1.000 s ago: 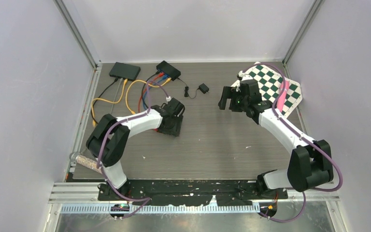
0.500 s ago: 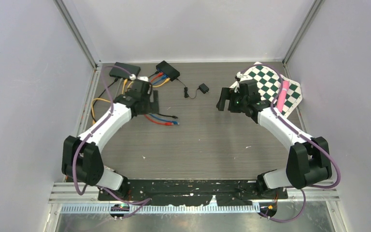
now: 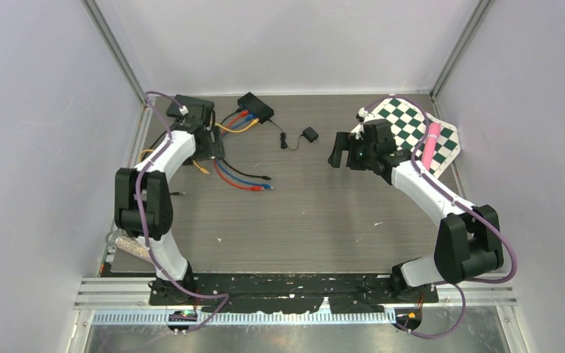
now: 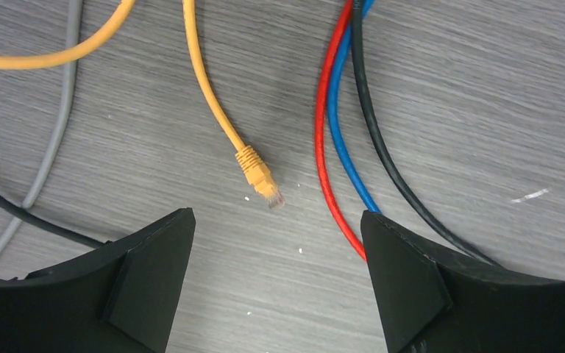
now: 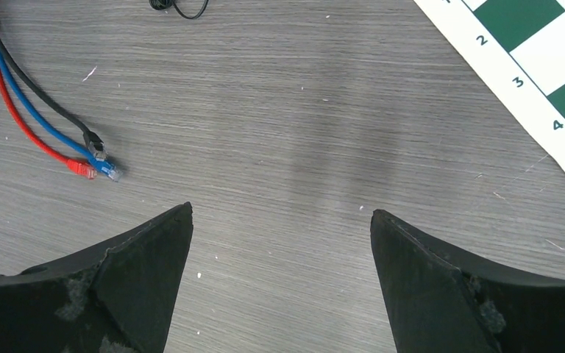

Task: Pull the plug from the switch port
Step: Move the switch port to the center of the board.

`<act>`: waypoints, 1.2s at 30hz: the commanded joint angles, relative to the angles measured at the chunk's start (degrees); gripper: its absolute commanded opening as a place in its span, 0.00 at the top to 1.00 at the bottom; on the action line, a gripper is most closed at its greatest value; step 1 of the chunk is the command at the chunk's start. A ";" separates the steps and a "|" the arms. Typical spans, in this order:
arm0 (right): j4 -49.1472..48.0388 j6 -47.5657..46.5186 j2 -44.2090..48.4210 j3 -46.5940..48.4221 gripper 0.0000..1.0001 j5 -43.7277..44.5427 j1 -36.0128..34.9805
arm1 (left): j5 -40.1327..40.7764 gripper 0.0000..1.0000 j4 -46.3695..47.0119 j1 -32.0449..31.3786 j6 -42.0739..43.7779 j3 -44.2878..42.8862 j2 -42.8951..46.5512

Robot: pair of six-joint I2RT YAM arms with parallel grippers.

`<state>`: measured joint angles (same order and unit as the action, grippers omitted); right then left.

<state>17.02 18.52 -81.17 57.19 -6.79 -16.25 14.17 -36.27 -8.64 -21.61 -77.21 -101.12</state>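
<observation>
Yellow plug (image 4: 259, 176) loose (one) beneath spread left fingers (image 4: 147, 272); three other plugs (image 5: 105, 170) free.

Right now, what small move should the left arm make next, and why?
Probably carry the left gripper, jaws open, toward the switch that the coloured cables seem to enter. It hangs open over a yellow plug that lies loose on the table, in no port, so closing here frees nothing.
</observation>
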 commanded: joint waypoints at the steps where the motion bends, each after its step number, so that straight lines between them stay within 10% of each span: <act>1: 0.62 -0.96 -0.82 2.82 0.03 0.21 0.39 | -0.67 0.14 -1.73 1.10 -2.33 -4.21 -4.46; 10: 1.66 -1.71 -2.28 3.83 0.03 0.54 0.56 | -1.81 0.44 -3.02 1.36 -2.66 -6.64 -9.79; 36: 2.48 -1.86 -5.93 5.83 0.06 -0.68 0.58 | -8.95 0.46 -16.66 6.24 -5.87 -17.27 -16.31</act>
<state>19.99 17.26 -86.74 60.71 -6.85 -15.99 7.44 -48.36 -2.79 -28.29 -90.50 -116.01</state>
